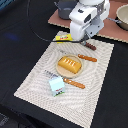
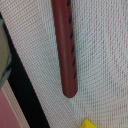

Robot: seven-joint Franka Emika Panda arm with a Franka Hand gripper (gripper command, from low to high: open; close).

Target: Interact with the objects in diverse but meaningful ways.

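The gripper (image 1: 88, 40) is positioned directly over the dark brown sausage (image 2: 66, 47); jaw state cannot be told. A yellow packet (image 1: 63, 37) lies just beside.

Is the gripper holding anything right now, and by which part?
Cannot be told. The gripper hangs over the sausage, but the views don't show enough of its fingertips to tell.

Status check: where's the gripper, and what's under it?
Gripper low over the sausage, jaw state cannot be told. Sausage flat on the placemat, packet beside it. Bread loaf on the plate, carton near; nothing blocking.
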